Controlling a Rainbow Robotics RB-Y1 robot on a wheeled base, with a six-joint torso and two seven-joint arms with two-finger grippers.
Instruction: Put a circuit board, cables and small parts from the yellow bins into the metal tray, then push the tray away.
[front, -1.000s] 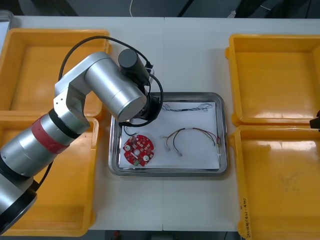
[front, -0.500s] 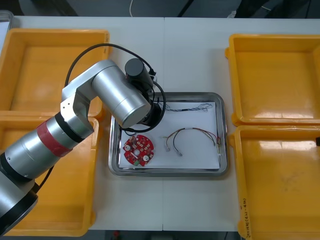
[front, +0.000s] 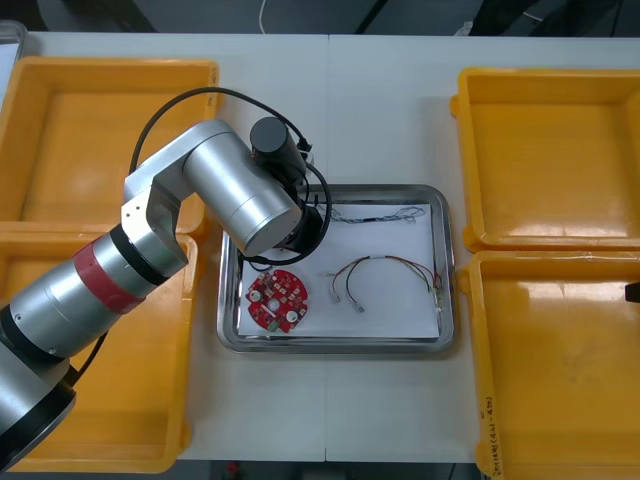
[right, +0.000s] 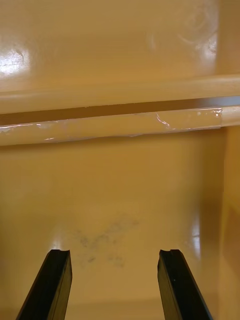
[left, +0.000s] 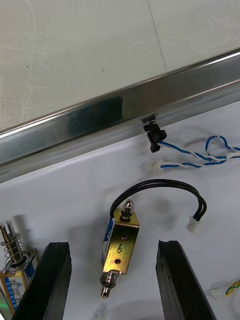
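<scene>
Over the metal tray (left: 120, 107), the left end effector (left: 112, 245) hangs open — astride a small metal part (left: 121, 239); the right end effector (right: 114, 252) stands open above a yellow bin (right: 120, 190).

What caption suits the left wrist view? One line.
Open left tool above a small metal part with black cable inside the metal tray.

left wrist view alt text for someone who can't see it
The open left gripper hovers over a small metal part with a looped black cable on the white floor of the metal tray. A twisted blue and white cable lies near its rim; a second small metal part sits beside one finger.
</scene>
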